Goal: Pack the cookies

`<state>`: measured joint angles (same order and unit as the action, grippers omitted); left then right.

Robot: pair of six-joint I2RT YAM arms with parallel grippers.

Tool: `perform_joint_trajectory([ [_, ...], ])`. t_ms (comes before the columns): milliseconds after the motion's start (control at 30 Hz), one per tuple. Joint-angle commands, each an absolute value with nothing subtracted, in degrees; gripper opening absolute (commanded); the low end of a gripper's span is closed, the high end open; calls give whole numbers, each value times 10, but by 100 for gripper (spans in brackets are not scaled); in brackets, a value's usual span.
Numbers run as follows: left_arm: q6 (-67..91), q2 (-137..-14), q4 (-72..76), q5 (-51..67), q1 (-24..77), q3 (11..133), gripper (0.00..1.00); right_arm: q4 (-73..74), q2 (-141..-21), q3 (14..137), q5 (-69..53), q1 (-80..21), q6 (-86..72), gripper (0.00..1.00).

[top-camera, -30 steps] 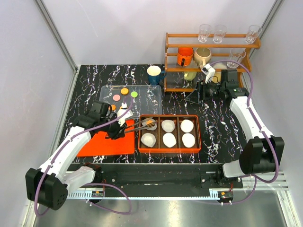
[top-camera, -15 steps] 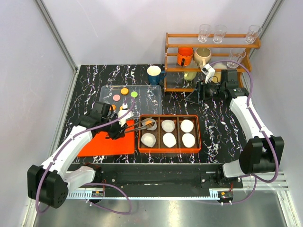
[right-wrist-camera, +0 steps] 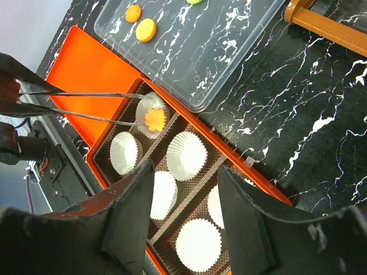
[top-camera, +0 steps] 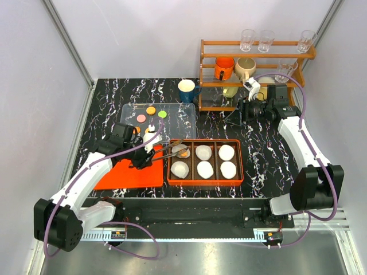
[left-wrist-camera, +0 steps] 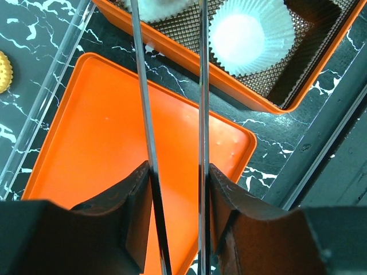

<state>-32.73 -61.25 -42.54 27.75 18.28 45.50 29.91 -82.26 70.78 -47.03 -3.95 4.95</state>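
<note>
Now: black marbled table [top-camera: 114,103] inside white walls, with a wooden rack [top-camera: 258,54] at the back right. The top view shows pink, orange and green cookies [top-camera: 151,110] on the clear tray [top-camera: 183,112], and the orange box [top-camera: 205,181] in front of it. My left fingers [left-wrist-camera: 133,195] pinch tongs [left-wrist-camera: 143,103] over the orange lid [left-wrist-camera: 86,143]. The right wrist view, unlike the left, shows one orange cookie [right-wrist-camera: 155,118] lying in the back-left liner [right-wrist-camera: 143,106], with the tong tips apart beside it. My right fingers [right-wrist-camera: 137,200] are spread and hold nothing.
</note>
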Motion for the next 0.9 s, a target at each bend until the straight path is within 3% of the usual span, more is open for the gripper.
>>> perform_joint_trajectory([
  [0,-330,-606,-398,286,185,453,43,303,-820,711,-472,-37,60,57],
  [533,-293,-512,-396,285,184,473,42,304,-828,713,-473,-37,60,57],
  [867,-205,-507,-323,173,143,490,41,304,-826,714,-477,-37,59,57],
])
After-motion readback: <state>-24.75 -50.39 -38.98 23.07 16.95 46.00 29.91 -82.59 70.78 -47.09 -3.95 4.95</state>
